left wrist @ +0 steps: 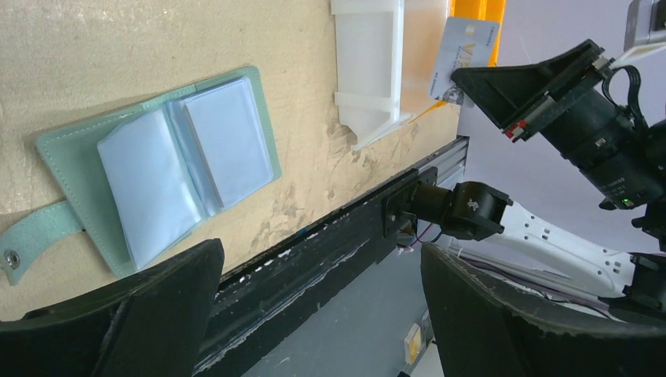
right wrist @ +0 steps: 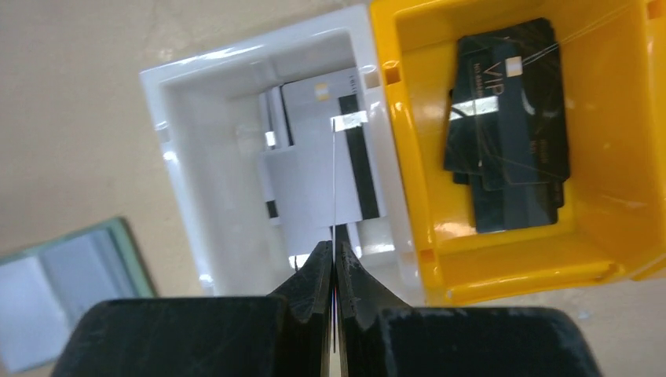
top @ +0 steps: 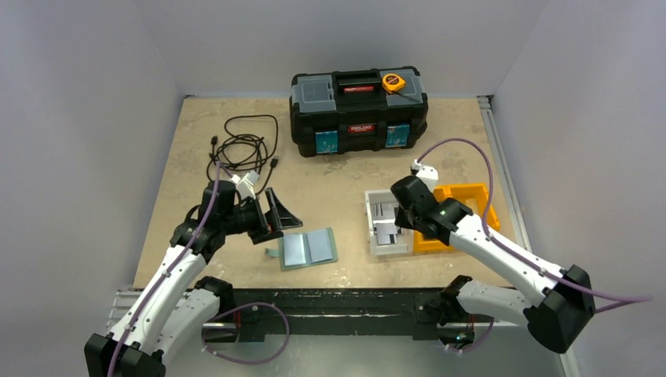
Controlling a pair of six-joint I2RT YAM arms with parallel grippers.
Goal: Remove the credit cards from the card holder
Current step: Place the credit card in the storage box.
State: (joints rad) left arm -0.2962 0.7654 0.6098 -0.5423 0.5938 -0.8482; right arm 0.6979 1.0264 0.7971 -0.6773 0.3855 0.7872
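Note:
The card holder (top: 308,248) lies open and flat on the table, teal with pale blue pockets (left wrist: 157,173); its corner shows in the right wrist view (right wrist: 63,290). My left gripper (top: 275,216) hovers just left of it, open with nothing between the fingers (left wrist: 322,267). My right gripper (right wrist: 334,251) is shut on a thin pale credit card, seen edge-on (right wrist: 334,173) and face-on (left wrist: 463,59), above the white bin (right wrist: 196,118). Pale cards (right wrist: 314,181) lie in that bin, and black cards (right wrist: 510,133) in the orange bin (right wrist: 612,196).
A black toolbox (top: 359,110) with a yellow tape measure (top: 393,82) on its lid stands at the back. A coiled black cable (top: 243,149) lies at the back left. The white bin (top: 375,236) and orange bin (top: 471,192) sit side by side at the right.

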